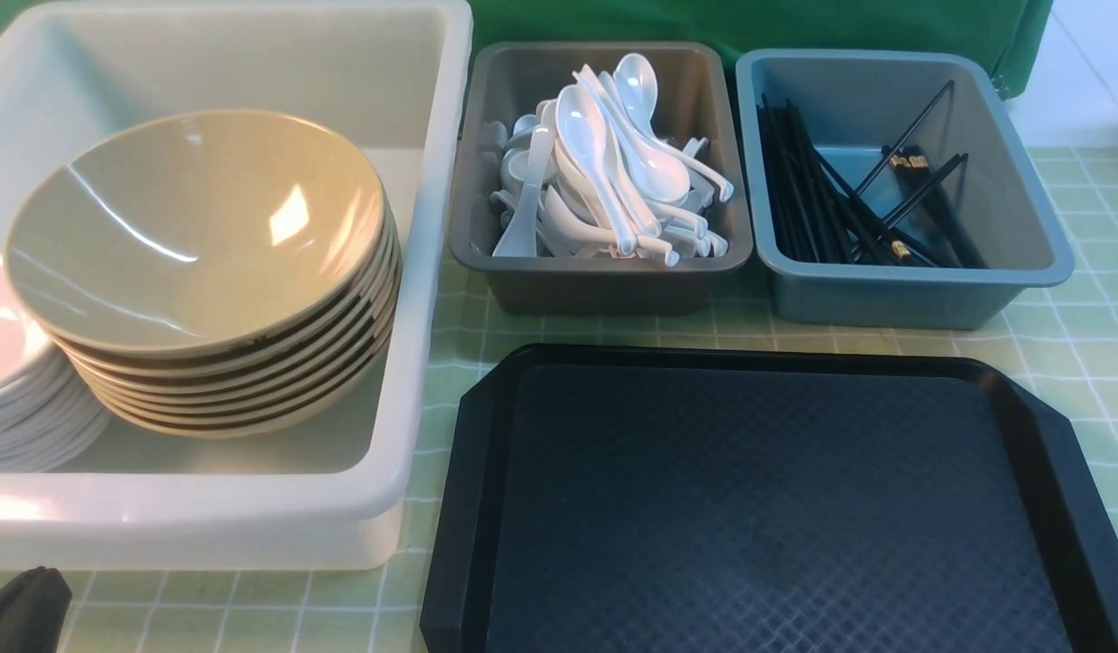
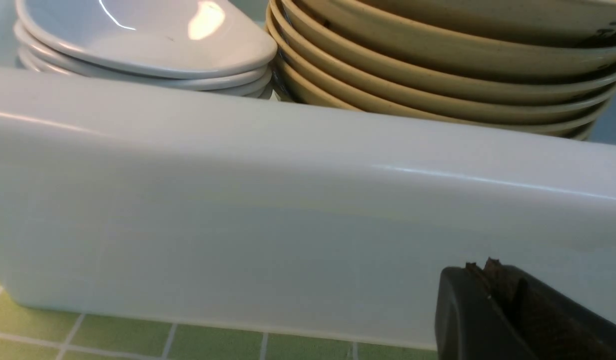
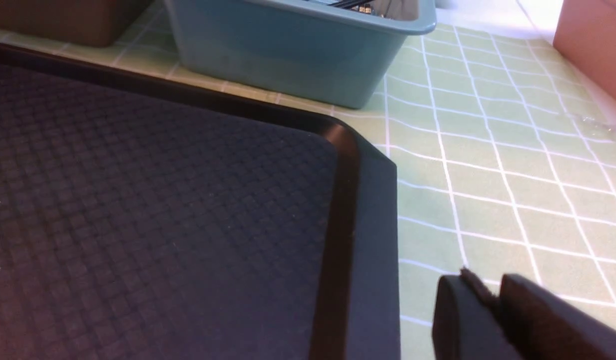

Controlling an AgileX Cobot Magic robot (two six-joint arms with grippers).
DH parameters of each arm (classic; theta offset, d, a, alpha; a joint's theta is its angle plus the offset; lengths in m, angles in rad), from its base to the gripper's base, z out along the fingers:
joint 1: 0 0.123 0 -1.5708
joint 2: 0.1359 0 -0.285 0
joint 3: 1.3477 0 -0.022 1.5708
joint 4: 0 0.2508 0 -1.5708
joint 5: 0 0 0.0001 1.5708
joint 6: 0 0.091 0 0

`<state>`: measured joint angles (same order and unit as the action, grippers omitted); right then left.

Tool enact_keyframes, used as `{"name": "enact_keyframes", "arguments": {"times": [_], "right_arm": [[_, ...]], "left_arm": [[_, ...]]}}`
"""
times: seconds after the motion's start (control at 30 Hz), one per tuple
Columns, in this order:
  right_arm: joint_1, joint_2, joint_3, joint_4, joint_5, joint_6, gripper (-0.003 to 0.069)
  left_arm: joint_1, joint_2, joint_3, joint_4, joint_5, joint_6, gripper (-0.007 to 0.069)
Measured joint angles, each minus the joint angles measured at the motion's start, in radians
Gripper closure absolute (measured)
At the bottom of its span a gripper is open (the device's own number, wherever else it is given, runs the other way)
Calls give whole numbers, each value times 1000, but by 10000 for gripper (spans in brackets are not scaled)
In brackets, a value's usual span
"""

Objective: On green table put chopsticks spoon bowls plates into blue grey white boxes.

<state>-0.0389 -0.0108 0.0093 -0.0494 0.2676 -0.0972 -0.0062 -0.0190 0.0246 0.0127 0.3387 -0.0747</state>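
Note:
A stack of tan bowls (image 1: 205,263) and a stack of white plates (image 1: 14,390) sit in the white box (image 1: 432,272). White spoons (image 1: 604,172) fill the grey box (image 1: 604,281). Black chopsticks (image 1: 849,199) lie in the blue box (image 1: 921,299). My left gripper (image 2: 482,272) is shut and empty, low in front of the white box's near wall (image 2: 288,225); its tip shows at the front view's lower left (image 1: 19,608). My right gripper (image 3: 480,287) is partly open and empty, over the green cloth just right of the black tray (image 3: 367,240). It is out of the front view.
The black tray (image 1: 758,508) lies bare in front of the grey and blue boxes. The blue box (image 3: 298,55) stands past the tray's far corner. A pinkish object (image 3: 592,40) sits at the table's far right. Green checked cloth (image 1: 1084,299) covers the table.

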Motion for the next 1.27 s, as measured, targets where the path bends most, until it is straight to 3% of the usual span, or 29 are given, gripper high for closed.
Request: {"name": "enact_keyframes", "arguments": {"times": [0.47,0.77,1.27], "right_arm": [[0,0,0,0,0,-3,535],[0,0,0,0,0,-3,526],[0,0,0,0,0,-3,513]], "left_arm": [[-7,0,0,0,-7,0,625],[-63,0,0,0,-8,-4,625],[-21,0,0,0,-8,-5,625]]}}
